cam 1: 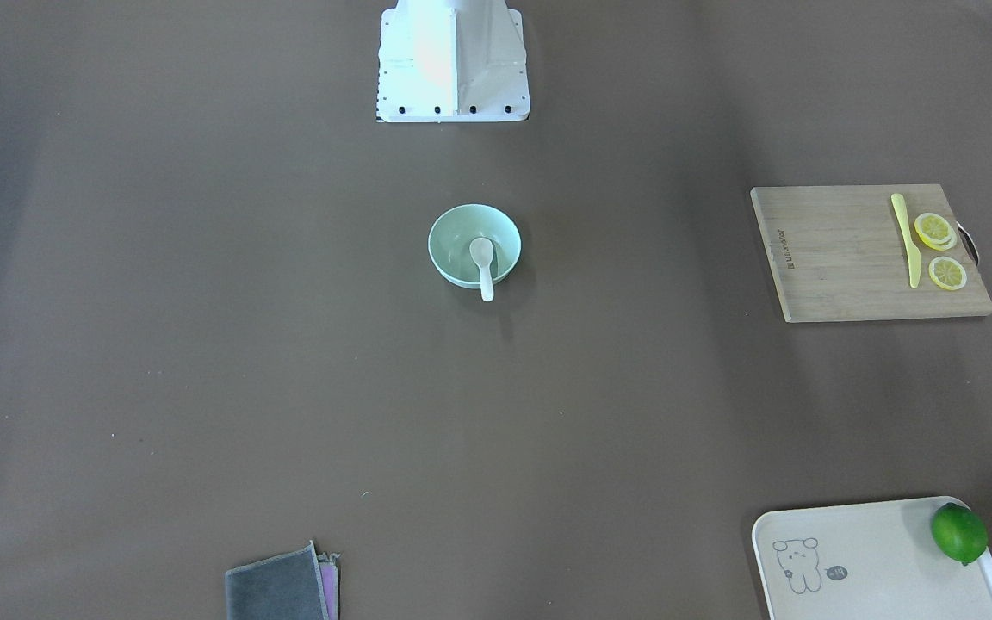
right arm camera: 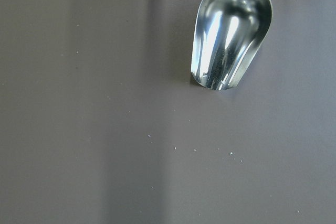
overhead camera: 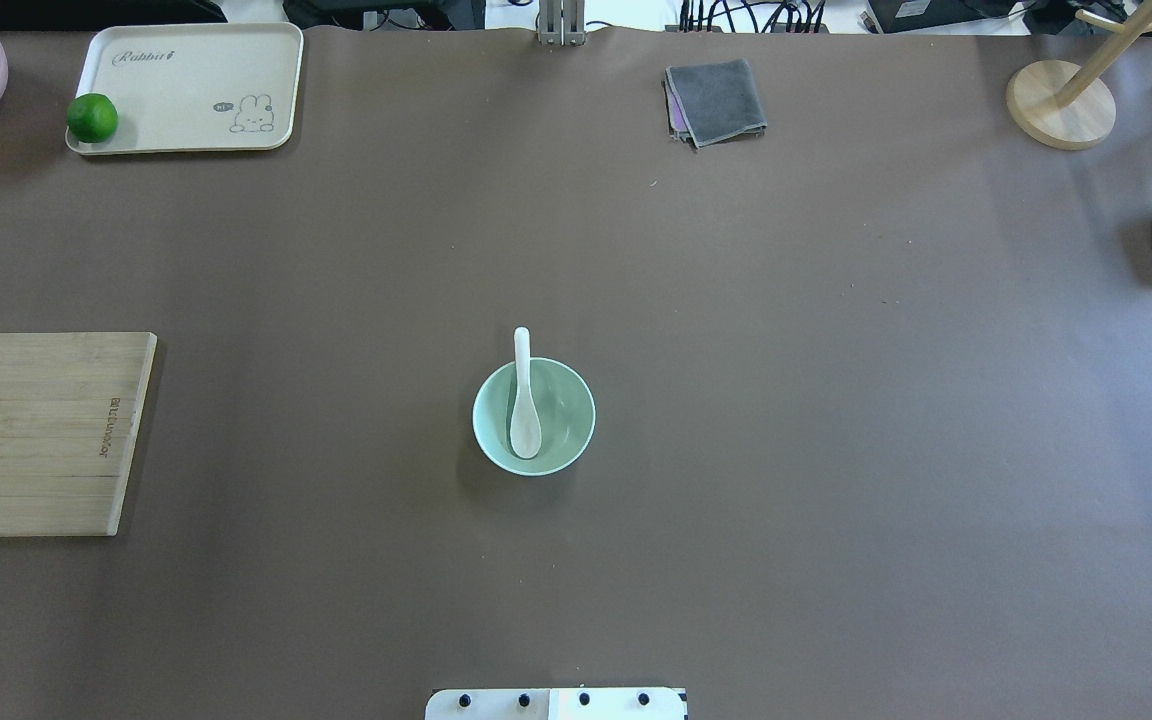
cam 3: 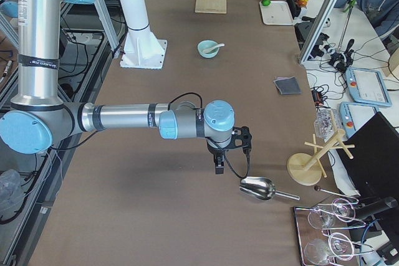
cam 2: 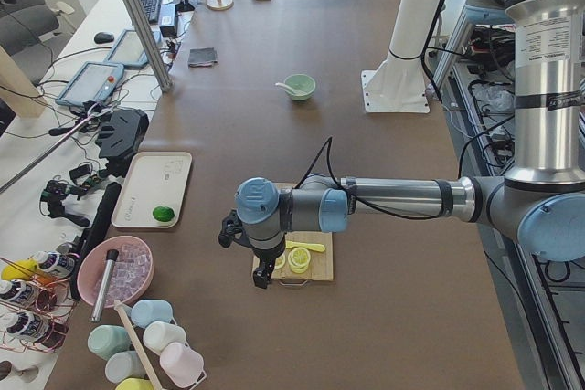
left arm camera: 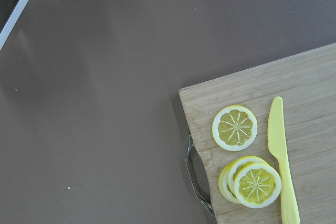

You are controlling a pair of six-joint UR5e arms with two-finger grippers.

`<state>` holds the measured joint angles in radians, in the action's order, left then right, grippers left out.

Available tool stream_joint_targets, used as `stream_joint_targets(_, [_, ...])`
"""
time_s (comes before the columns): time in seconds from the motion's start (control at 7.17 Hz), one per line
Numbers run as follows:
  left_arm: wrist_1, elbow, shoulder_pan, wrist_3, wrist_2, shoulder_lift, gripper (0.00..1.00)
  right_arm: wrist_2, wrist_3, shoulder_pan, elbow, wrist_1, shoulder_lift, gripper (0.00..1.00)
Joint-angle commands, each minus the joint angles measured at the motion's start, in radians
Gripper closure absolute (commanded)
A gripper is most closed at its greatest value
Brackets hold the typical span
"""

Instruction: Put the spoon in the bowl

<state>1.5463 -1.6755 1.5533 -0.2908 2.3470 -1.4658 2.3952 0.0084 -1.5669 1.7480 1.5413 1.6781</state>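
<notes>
Left gripper [cam 2: 262, 277] above bamboo cutting board [cam 2: 322, 268] edge, right gripper [cam 3: 219, 167] just beside steel scoop [cam 3: 257, 187]; released or clenched: cannot tell for either. Mint bowl [overhead camera: 579, 425] mid-table, well apart from both. White spoon [overhead camera: 524, 412] scoop-end inside bowl, handle leaning over rim.

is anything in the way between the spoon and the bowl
Nothing visible does. The spoon already lies in the bowl, scoop inside and handle propped over the rim.
</notes>
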Motion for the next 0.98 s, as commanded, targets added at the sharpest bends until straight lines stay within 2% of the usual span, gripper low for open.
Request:
stream_joint_targets(0.0, [0.003, -0.030, 0.001, -0.008, 0.002, -0.004, 0.02, 0.001, -0.001, -0.018, 0.023, -0.006, 0.014, 0.00])
stream_joint_targets(0.14, [-0.005, -0.056, -0.001, 0.001, 0.002, -0.010, 0.02, -0.002, 0.011, -0.016, 0.022, -0.006, 0.008, 0.00])
stream_joint_targets(0.42, [-0.014, -0.063, -0.002, 0.123, 0.084, -0.022, 0.02, -0.002, 0.015, -0.053, 0.036, -0.004, 0.020, 0.00])
stream_joint_targets(0.84, [-0.005, -0.047, -0.001, 0.145, 0.077, -0.008, 0.02, -0.001, 0.004, -0.059, 0.044, -0.004, 0.074, 0.00])
